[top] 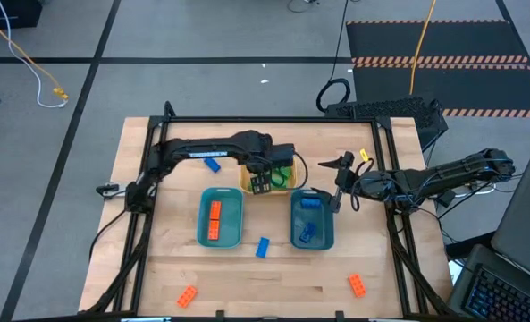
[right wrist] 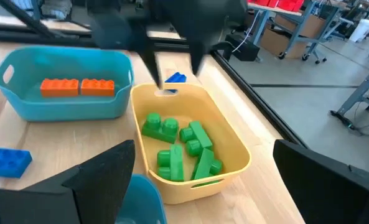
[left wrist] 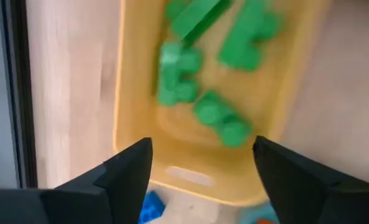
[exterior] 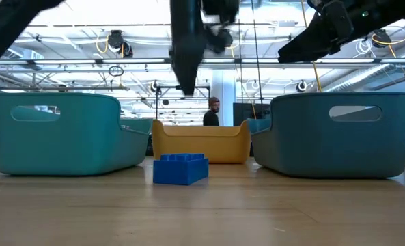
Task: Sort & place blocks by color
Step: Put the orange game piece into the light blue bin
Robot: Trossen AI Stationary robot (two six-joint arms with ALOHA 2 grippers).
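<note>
The yellow-orange bin (top: 266,177) holds several green blocks (left wrist: 221,118). My left gripper (left wrist: 203,146) hovers open and empty over it, pointing down (top: 265,185). My right gripper (top: 338,199) hangs open and empty by the far right corner of the right teal bin (top: 311,219), which holds blue blocks (top: 307,231). The left teal bin (top: 220,217) holds orange blocks (right wrist: 78,86). Loose on the table lie a blue block (top: 263,248) between the teal bins, another blue block (top: 213,164) under the left arm, and two orange blocks (top: 187,296) (top: 357,284) near the near edge.
The three bins stand close together mid-table, the yellow one behind the two teal ones (exterior: 65,133) (exterior: 339,133). A blue block (exterior: 180,168) lies in front of the gap between them. A small yellow thing (top: 365,155) lies near the right arm. A person (exterior: 212,113) stands far behind the table.
</note>
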